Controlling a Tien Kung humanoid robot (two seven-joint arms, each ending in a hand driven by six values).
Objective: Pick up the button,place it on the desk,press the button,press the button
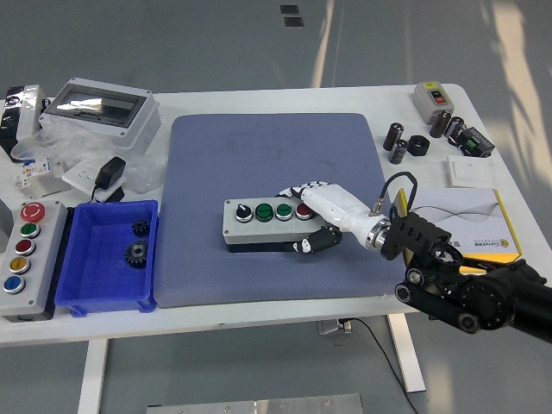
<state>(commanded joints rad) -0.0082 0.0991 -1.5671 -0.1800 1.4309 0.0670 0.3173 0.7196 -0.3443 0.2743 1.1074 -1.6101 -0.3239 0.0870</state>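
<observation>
The yellow-edged box [461, 226] carries small print near its lower corner, too small to be read.
</observation>
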